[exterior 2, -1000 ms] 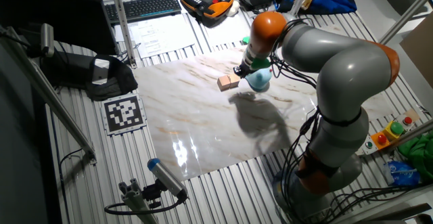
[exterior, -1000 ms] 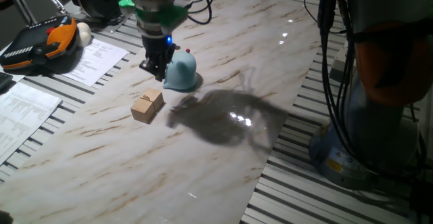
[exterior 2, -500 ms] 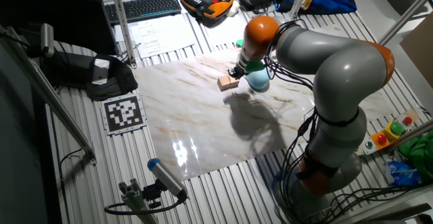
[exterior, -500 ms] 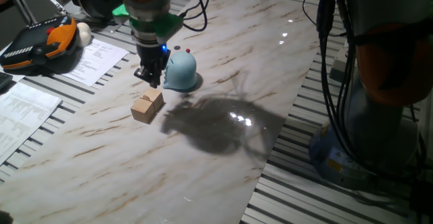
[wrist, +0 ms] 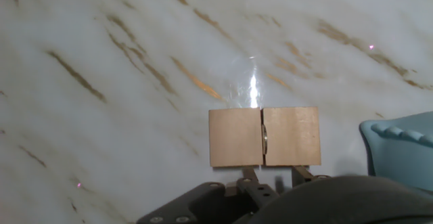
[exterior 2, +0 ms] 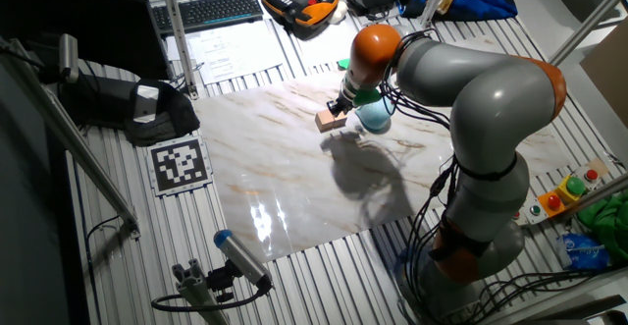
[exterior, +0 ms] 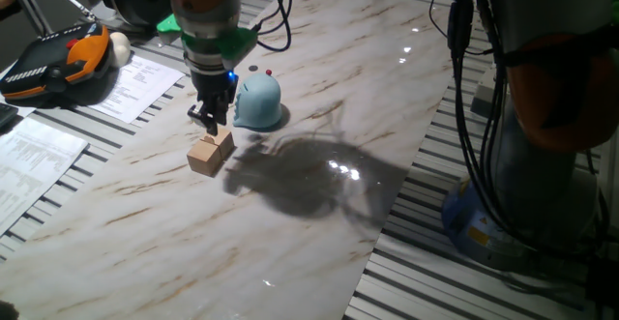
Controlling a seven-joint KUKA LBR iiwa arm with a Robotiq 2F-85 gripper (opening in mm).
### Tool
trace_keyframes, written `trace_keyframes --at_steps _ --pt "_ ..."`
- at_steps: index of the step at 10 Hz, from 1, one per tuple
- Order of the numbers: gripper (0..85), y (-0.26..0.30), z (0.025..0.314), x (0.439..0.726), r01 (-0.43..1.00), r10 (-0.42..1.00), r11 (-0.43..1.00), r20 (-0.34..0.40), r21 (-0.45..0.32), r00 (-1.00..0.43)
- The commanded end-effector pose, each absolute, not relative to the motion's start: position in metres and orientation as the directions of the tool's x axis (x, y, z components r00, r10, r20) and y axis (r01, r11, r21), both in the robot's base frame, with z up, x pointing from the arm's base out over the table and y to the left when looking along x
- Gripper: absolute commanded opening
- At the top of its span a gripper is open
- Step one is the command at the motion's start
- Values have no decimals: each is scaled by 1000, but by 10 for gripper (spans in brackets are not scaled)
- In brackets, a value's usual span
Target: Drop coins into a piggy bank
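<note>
The light blue piggy bank (exterior: 257, 102) stands on the marble table and shows at the right edge of the hand view (wrist: 400, 151). Two tan wooden cubes (exterior: 210, 151) lie side by side just left of it (wrist: 264, 137). A thin coin (wrist: 265, 139) stands on edge in the gap between them. A tiny red bead and a dark disc lie behind the bank. My gripper (exterior: 211, 120) hangs just above the cubes, pointing down, also seen in the other fixed view (exterior 2: 339, 108). Its fingertips (wrist: 245, 172) stand slightly apart with nothing between them.
An orange teach pendant (exterior: 58, 61) and papers (exterior: 135, 86) lie off the table's left edge. A keyboard (exterior 2: 218, 9) and a printed marker tag (exterior 2: 179, 163) sit on the slatted bench. The arm's base and cables (exterior: 503, 214) stand at the right.
My gripper has moved left, away from the piggy bank's side, to a spot over the two wooden cubes. The bank and cubes have not moved.
</note>
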State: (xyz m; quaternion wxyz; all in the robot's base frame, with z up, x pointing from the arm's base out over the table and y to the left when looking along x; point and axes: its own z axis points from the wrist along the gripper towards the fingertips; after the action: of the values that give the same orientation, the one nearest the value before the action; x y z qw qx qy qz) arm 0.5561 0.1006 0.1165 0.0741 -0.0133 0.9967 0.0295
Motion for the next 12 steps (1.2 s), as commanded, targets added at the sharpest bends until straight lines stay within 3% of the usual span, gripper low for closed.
trace_keyframes --at_steps 1,12 --pt "340 102 114 557 -34 -25 998 -152 57 -988" --pt "340 103 111 558 -47 -45 999 -175 10 -984"
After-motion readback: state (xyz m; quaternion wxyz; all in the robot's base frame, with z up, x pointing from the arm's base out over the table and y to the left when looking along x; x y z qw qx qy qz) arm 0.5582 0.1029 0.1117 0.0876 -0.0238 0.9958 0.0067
